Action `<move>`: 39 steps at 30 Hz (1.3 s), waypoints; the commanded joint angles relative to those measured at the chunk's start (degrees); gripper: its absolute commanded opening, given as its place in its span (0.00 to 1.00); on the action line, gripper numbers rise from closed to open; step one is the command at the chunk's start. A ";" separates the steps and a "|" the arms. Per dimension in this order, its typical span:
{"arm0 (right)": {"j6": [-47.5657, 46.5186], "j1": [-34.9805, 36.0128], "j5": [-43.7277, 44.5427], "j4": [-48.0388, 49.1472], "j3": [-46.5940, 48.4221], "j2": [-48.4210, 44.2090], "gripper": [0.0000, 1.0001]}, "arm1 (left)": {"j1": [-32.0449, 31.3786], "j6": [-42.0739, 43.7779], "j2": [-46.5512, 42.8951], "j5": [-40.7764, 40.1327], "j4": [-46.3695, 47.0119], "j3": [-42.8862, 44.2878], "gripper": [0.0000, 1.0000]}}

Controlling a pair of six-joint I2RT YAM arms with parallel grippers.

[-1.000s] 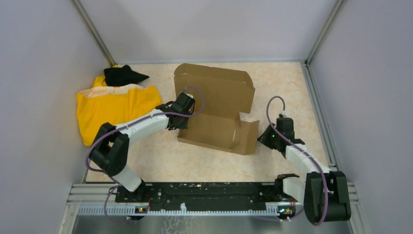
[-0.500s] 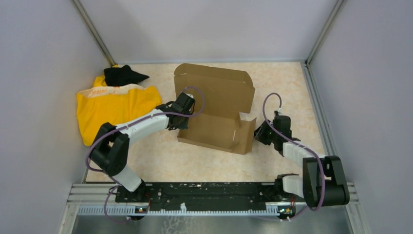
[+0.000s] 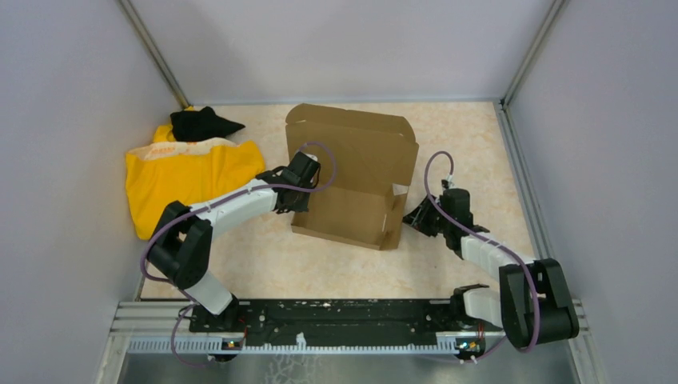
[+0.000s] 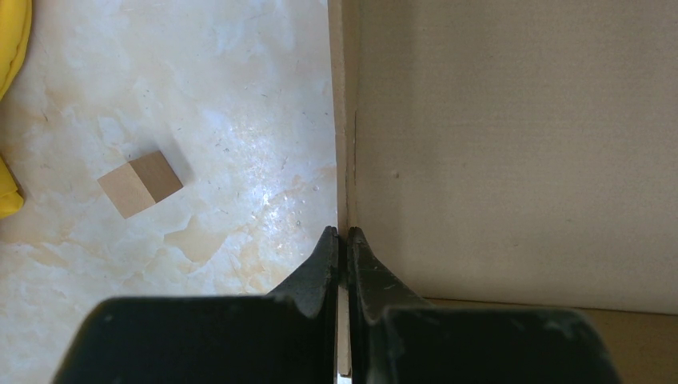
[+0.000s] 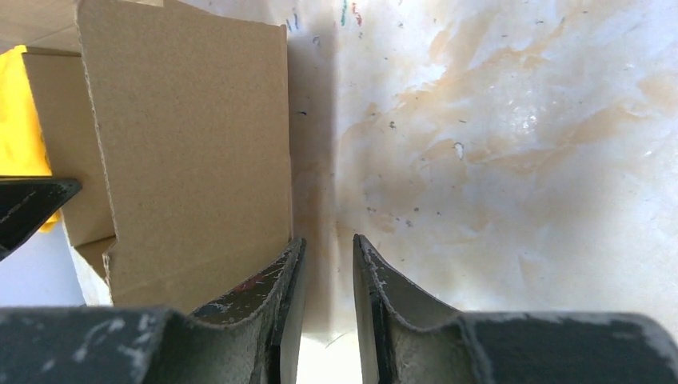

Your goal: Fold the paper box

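Two arms work on the paper box [image 3: 352, 180], which lies between the grippers on the marbled table [image 3: 472, 144], partly formed. The left gripper [image 4: 342, 240] has its fingers pressed together on the box's left wall, pinching the thin cardboard edge that runs straight ahead of its tips; the box's floor spreads to that gripper's right, and a small cardboard scrap [image 4: 140, 183] lies apart on the table to its left. The right gripper [image 5: 324, 264] has its jaws slightly spread with nothing between them: bare tabletop shows through the gap, and the raised right side flap [image 5: 192, 152] stands just to the left of its left finger, touching or nearly touching the finger's outer face; actual contact cannot be told.

Done, as judged from how things lie: the sheet is already creased into a shallow tray, the front wall is up, the left wall is upright under the pinch, and the right side flap is near upright. The large lid panel [image 3: 356, 144] lies open and leaning back on the far side of both grippers.

Left, by judgement: seating the right flap and its tabs so that the walls hold without support, then bringing the lid forward and tucking it closed. A yellow cloth [image 3: 188, 180] lies well off to the left of the left gripper, clear of the work.
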 commanded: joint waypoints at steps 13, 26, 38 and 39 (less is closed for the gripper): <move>1.63 2.92 0.95 2.00 5.20 -2.51 0.32 | -0.33 -0.80 1.92 0.77 0.65 -0.61 0.01; 1.91 7.23 3.80 1.29 7.87 -0.97 0.36 | -0.32 -0.90 2.03 0.98 0.91 -0.70 0.01; 1.80 11.55 7.05 0.56 9.49 1.96 0.36 | -0.39 -0.86 1.77 0.89 1.09 -1.07 0.01; 1.79 11.97 7.40 0.37 9.68 2.13 0.36 | -0.36 -0.86 1.76 0.95 1.14 -1.03 0.01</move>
